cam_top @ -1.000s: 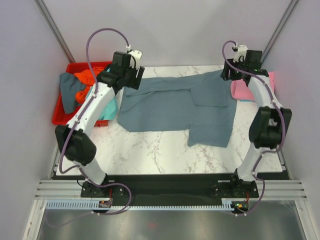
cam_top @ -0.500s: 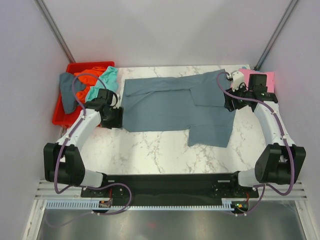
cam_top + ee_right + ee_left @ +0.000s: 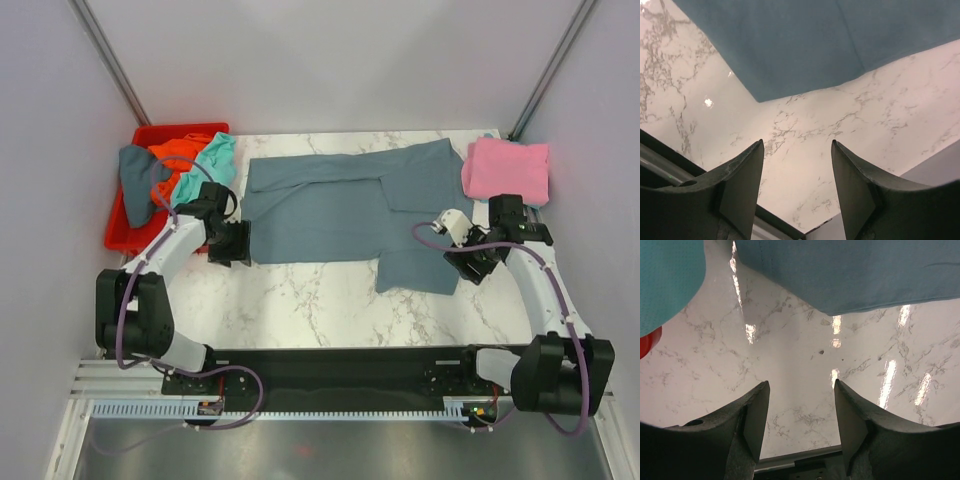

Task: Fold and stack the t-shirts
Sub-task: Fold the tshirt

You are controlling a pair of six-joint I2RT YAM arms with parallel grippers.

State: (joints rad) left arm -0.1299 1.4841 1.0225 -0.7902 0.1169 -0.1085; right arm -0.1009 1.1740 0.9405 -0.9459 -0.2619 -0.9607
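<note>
1. Red bin (image 3: pixel 118 236), far left of the table. It holds a dark grey-blue garment (image 3: pixel 140 182) and a crumpled orange t-shirt (image 3: pixel 176 150).
2. Teal t-shirt (image 3: pixel 207 160), draped over the bin's right rim onto the marble table (image 3: pixel 320 300). In the left wrist view it fills the upper left corner (image 3: pixel 667 280), apart from the fingers.
3. Left gripper (image 3: pixel 235 245), low over the table just beside the near-left corner of the slate shirt. Its jaws stand apart with only bare marble between them (image 3: pixel 801 390). The corner of the shirt lies ahead of the fingertips, not touching.
4. Slate blue-grey t-shirt (image 3: pixel 350 212), spread flat across the middle of the table, with one flap reaching toward the near right. Its hem crosses the top of the left wrist view (image 3: pixel 850 270).
5. Right gripper (image 3: pixel 468 265), just beside the near-right corner of the slate shirt. The jaws are parted and grasp nothing (image 3: pixel 797 147). The shirt's pointed corner (image 3: pixel 790 45) lies beyond the fingertips, with marble between.
6. Pink t-shirt (image 3: pixel 507 170), folded at the far right of the table, well clear of both grippers.
</note>
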